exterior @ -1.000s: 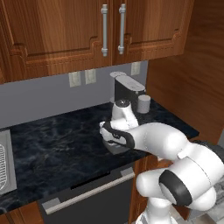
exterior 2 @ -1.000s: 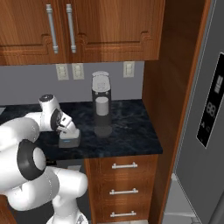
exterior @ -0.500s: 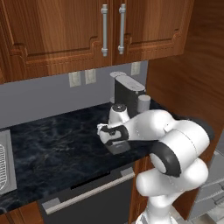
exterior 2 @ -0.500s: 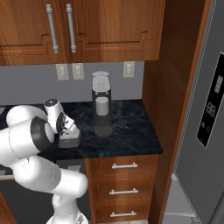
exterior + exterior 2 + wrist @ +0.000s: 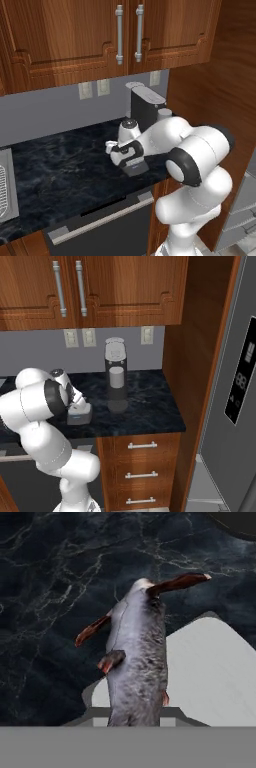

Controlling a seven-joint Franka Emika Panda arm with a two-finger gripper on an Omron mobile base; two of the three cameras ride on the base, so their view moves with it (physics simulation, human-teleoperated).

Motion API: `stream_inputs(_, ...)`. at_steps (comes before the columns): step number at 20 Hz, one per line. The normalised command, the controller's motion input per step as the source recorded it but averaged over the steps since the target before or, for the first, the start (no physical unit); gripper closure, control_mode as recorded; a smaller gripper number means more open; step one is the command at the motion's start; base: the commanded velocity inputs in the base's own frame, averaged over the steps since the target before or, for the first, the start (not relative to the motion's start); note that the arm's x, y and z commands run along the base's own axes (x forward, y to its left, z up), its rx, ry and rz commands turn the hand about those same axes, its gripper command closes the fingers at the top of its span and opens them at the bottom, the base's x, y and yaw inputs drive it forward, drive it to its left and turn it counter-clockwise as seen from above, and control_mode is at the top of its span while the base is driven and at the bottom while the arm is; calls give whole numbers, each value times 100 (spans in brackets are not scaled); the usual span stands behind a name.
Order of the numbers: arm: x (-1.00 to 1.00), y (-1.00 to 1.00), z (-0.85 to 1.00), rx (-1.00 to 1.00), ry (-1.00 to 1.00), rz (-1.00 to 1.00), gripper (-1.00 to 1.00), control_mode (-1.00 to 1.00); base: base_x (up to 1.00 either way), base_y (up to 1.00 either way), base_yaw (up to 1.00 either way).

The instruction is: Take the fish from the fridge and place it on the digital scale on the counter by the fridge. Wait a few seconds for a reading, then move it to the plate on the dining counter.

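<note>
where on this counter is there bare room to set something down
Bare room: the dark counter between the sink on the left and the scale, and the stretch between the coffee machine and the wood panel beside the fridge. It is crowded around the scale, where the gripper holds the fish.

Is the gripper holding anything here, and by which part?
The fish, apparently by its near end at the bottom of the hand view, above the digital scale; the contact itself is hidden.
</note>
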Motion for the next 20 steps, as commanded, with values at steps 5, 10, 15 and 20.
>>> stream_inputs(5, -17, 10, -3, 0, 0, -10, -100, -100, 0, 0, 0)
stream_inputs(10, -38, -13, 0, 0, -4, -16, -100, -100, 0, 0, 0)
stream_inputs(15, -43, -9, 0, 0, -5, -14, -100, -100, 0, 0, 0)
stream_inputs(20, -40, -4, 25, 1, -10, -13, -100, -100, 0, 0, 0)
